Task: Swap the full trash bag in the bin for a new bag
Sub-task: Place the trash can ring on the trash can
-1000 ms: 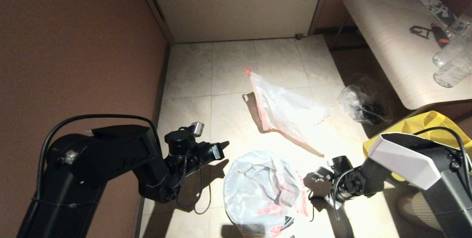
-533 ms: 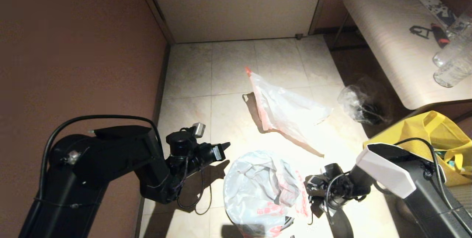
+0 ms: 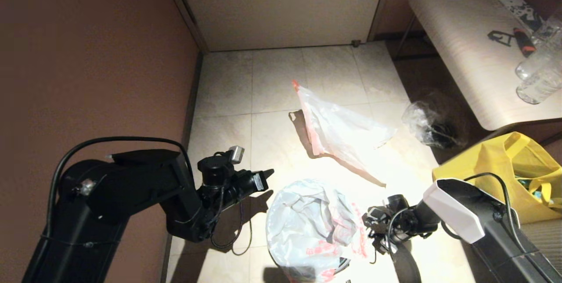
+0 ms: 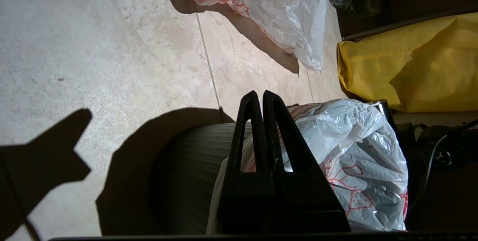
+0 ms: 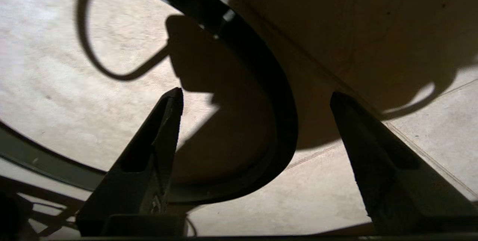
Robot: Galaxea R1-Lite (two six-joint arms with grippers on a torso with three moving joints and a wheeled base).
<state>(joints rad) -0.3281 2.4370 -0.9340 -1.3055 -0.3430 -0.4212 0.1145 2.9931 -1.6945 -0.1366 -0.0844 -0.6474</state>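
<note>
A pale tiled floor [image 3: 272,98] runs between a brown wall on the left and a cream door at the far end, with a light wooden bench [image 3: 461,41] along the right side.

At the near edge of the floor stands the bin [image 4: 186,181], its ribbed black wall showing in the left wrist view. The new bag [image 3: 311,230], milky white with red print, is draped crumpled over the bin's mouth and hides the top. The full trash bag [image 3: 342,131], thin and see-through with orange-pink strips, stands puffed up on the tiles near the middle of the floor, well apart from the bin.

The right gripper [image 3: 373,228] sits low, just beside the right side of the bin, at the end of a forearm stretched in from the near right corner. In the right wrist view its two fingers [image 5: 157,151] stand wide apart with nothing between them; a thin dark hoop [image 5: 269,95] curves across the tiles under them.

The left gripper [image 3: 265,173] hangs just left of the bin, its arm bent in from the near left corner. Its fingers are pressed together and hold nothing.

A yellow tote bag [image 3: 496,164] stands at the right edge of the floor, and a clear bag with dark contents [image 3: 428,125] lies beyond it under the bench.
</note>
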